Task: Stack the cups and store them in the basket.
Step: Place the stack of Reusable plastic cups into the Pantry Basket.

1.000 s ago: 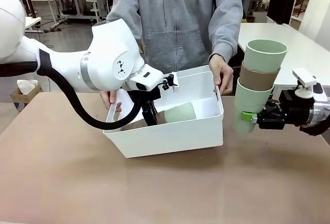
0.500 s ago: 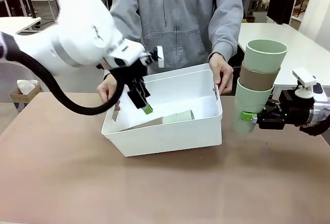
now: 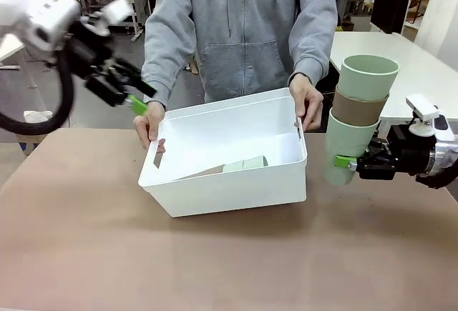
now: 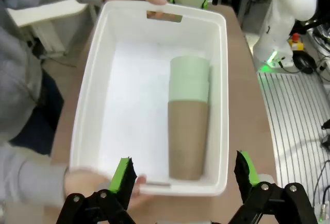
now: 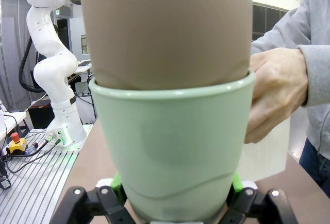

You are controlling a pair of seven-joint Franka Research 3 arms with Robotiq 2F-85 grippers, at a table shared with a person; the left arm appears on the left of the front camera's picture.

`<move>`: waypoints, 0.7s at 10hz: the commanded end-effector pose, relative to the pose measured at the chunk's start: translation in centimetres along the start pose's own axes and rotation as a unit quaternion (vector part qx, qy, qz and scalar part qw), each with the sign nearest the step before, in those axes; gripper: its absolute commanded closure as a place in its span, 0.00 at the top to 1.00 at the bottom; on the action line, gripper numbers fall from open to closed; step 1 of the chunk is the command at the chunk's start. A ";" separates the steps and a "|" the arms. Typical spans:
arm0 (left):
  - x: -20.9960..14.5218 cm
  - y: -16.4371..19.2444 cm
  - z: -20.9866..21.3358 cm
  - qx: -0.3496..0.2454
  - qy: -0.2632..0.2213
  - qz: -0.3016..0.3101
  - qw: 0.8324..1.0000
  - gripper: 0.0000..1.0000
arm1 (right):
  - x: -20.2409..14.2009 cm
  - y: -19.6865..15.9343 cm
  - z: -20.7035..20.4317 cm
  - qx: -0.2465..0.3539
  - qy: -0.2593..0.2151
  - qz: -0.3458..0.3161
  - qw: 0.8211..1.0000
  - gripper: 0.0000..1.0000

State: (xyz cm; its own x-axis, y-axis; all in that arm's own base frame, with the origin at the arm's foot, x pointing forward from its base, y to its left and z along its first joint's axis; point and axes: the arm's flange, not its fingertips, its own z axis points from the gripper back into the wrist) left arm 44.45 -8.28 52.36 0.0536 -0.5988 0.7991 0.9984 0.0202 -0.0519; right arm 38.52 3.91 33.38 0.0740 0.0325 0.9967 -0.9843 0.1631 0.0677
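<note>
Basket material: the basket (image 3: 215, 196) is smooth white plastic, rectangular, with a rounded rim and a handle slot cut in each short end; in the left wrist view its rim (image 4: 85, 110) frames a white floor.
Cups material: matte, tall, tapered tumblers without handles, pale mint green and tan-brown.
Basket place: at the middle of the bench (image 3: 86, 254), with its opening facing up and a little toward the robot's side.
Person's hands: one person's hand (image 3: 149, 126) holds the short end at 9 o'clock, the other (image 3: 308, 104) the end at 3 o'clock.
Lying stack: the lying stack (image 4: 190, 116) rests on its side on the basket floor, along a long wall. Its brown cup is outermost and green cups are nested inside. In the left wrist view its long axis runs 12 to 6, with the mouths toward 12. In the front view its green end (image 3: 243, 164) points to 3 o'clock.
Held stack: the held stack (image 3: 358, 121) hangs at 3 o'clock of the basket, clear of the bench. It runs green, brown, green from the bottom, stands near upright and has its mouths toward 12.
Right robot hand: the right robot hand (image 3: 345, 162) reaches in level from 3 o'clock, its fingers clamped on the lowest green cup (image 5: 170, 147) near the base.
Left robot hand: the left robot hand (image 3: 136, 95) is raised at 10 o'clock of the basket, angled down toward it. Its fingers (image 4: 124, 170) are spread wide with nothing between them.
</note>
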 end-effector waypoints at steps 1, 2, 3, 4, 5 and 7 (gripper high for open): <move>-5.1 0.8 3.8 0.015 -0.052 0.005 0.999 1.00 | 0.4 0.0 -0.1 0.001 -0.002 0.005 1.000 0.84; -7.3 0.9 6.0 0.025 -0.071 0.013 0.997 1.00 | 0.4 0.0 -0.1 0.001 -0.002 0.005 1.000 0.84; -8.7 0.7 7.5 0.038 -0.084 0.016 0.996 1.00 | 0.4 0.0 -0.1 0.001 -0.002 0.005 1.000 0.84; -9.5 0.4 8.6 0.046 -0.093 0.011 0.995 1.00 | 0.4 0.0 -0.1 0.001 -0.002 0.005 1.000 0.84; -9.4 0.1 8.5 0.054 -0.095 0.004 0.994 1.00 | 0.4 0.0 -0.1 0.001 -0.002 0.005 1.000 0.84; -10.6 0.3 9.4 0.051 -0.077 0.023 0.995 1.00 | 0.4 0.0 -0.1 0.001 -0.002 0.005 1.000 0.84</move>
State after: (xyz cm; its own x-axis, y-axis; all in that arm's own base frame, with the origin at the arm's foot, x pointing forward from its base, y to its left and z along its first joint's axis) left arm 44.46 5.04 49.82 0.0848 -0.4425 0.8928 0.9906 0.1340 -0.0277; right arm 38.53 3.92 33.36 0.0742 0.0326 0.9967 -0.9843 0.1629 0.0680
